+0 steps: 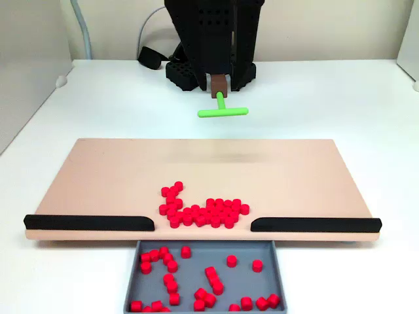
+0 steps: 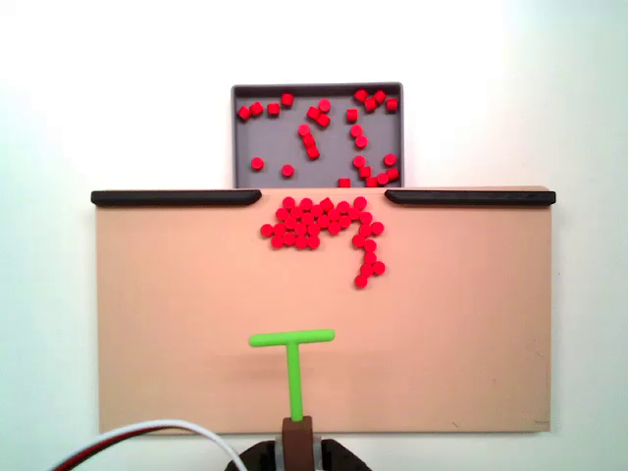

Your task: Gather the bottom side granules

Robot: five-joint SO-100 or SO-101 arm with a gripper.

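While no brand, label or writing can be read on anything, the scene sorts by size as follows.

Table: one white tabletop, carrying everything else.

Board: one flat tan board, a wide rectangle; the arm's base stands past its far edge in a fixed view.

Arm: one black arm, a white and red cable running by its base.

Rails: two black rails along one long edge of the board, a gap between them at the middle.

Tray: one grey tray, just beyond the gap and below the board's edge.

Gripper: the gripper is clamped on the brown end of the green T-shaped stick — its crossbar points toward the rails, and in a fixed view the stick hangs past the board's far edge.

Granules on the board: about thirty red granules bunched right at the gap, with a short tail curling off one end — well apart from the stick's crossbar, bare board between them.

Granules in the tray: roughly twenty-five more, scattered loosely.
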